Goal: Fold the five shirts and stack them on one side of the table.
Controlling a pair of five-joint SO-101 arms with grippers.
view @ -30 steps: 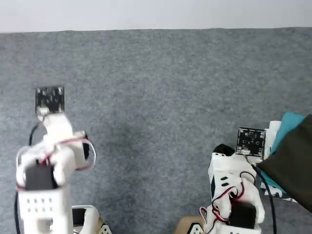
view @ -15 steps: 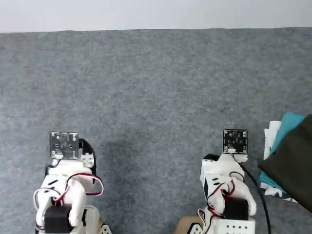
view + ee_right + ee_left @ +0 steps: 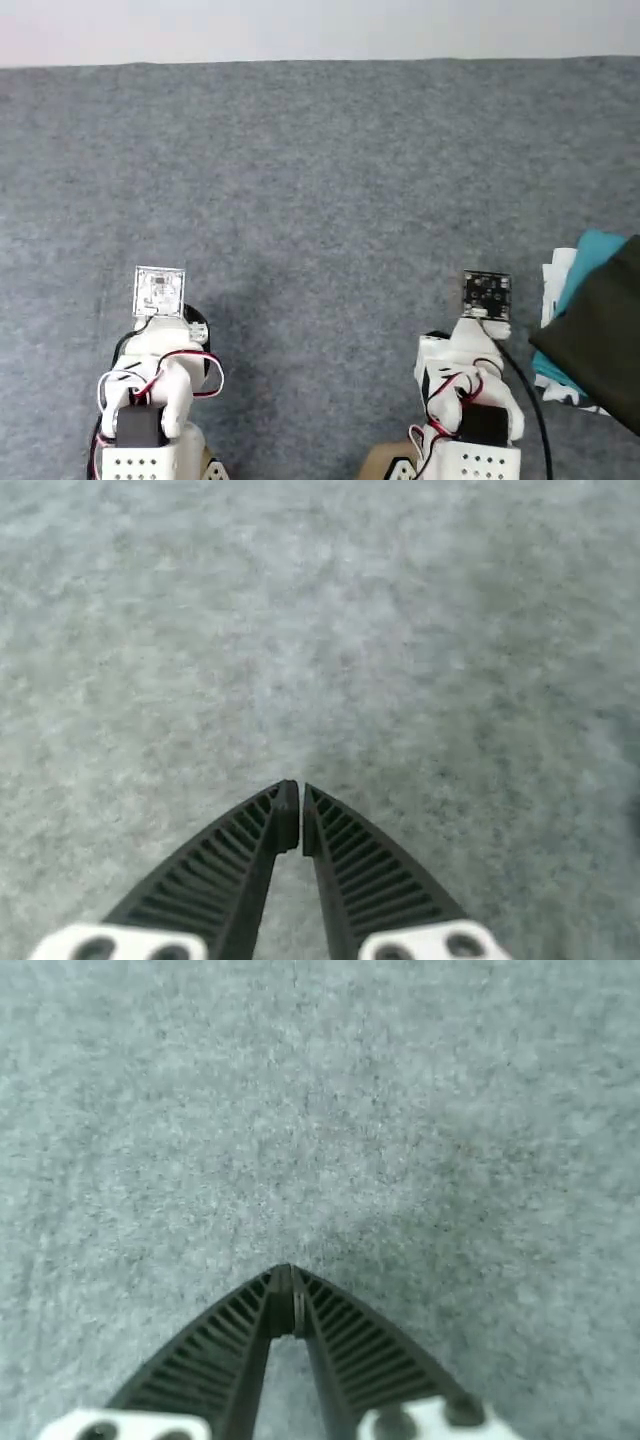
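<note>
A grey felt-covered surface [image 3: 330, 170] spreads across the whole scene, with a strip of pale wall [image 3: 320, 30] along its far edge. The left pincer [image 3: 291, 1300], black and ribbed on its inner faces, is closed, its two tips pressed together over bare felt with nothing between them. The right pincer [image 3: 300, 818], of the same black ribbed make, is likewise closed on nothing (only a hairline slit runs between its tips), and it too hangs over plain grey felt. In the high view two white arms with red and black wires sit folded back at the near edge, one [image 3: 160, 400] toward the picture's left and the other [image 3: 468, 400] toward its right. Each carries a small square camera board at its front end; the wrist views do not settle which arm is which. Near the arm on the picture's right, at the right edge of the surface, lies the stack of folded shirts [image 3: 598, 320]. A dark brown-black shirt [image 3: 610, 360] lies on top, a teal shirt [image 3: 592, 250] shows from under its far side, and a white shirt [image 3: 556, 272] peeks out lower down. The picture's edge cuts the stack, so the number of shirts cannot be told.
</note>
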